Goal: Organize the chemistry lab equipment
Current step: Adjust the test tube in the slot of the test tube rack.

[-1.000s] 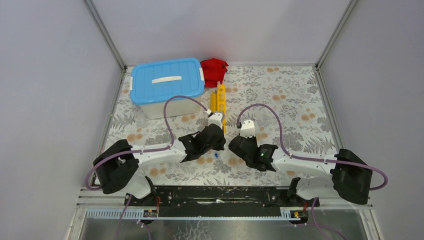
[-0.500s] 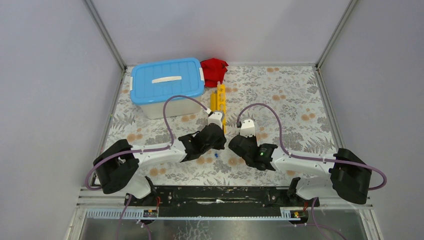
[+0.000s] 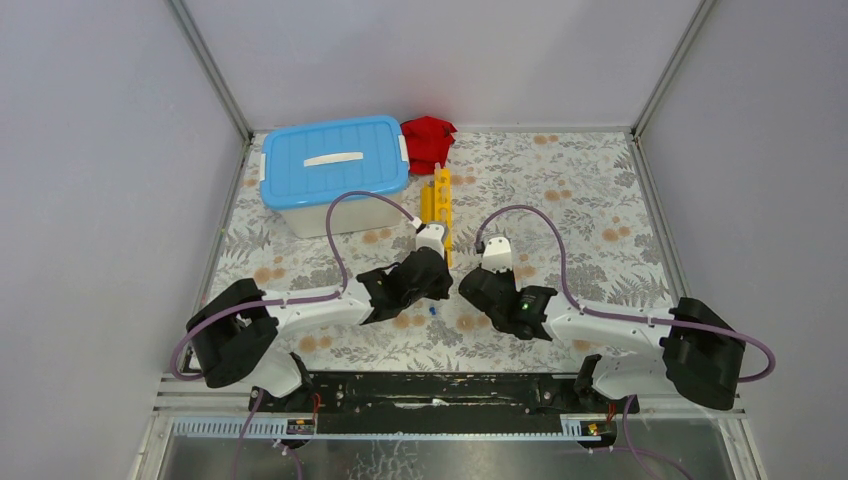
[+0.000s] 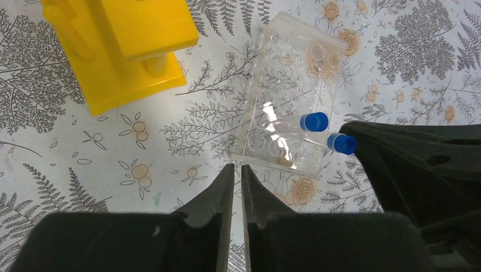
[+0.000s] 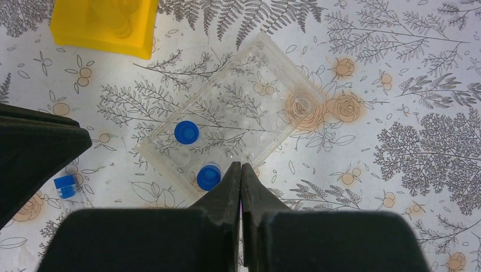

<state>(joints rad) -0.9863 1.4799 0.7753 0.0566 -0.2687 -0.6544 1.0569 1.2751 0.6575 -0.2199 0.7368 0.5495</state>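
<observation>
The right hand point(image 5: 241, 170) has barely crept forward; it and the left hand point(image 4: 237, 170) hang closed and empty above the holder point(image 5: 244, 107) at the middle of the tabletop point(image 5: 408, 68), where two tubes point(image 5: 186, 131) are seated and one loose tube point(image 5: 64, 186) remains to be placed.

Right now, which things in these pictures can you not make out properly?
Tub contents: top view, shut blue lid covers them.
Clear tube holder: top view, left arm and right arm hide it.
Yellow rack: wrist views, top edge cuts it off.
Loose tube: top view, too small, only a blue speck.
</observation>
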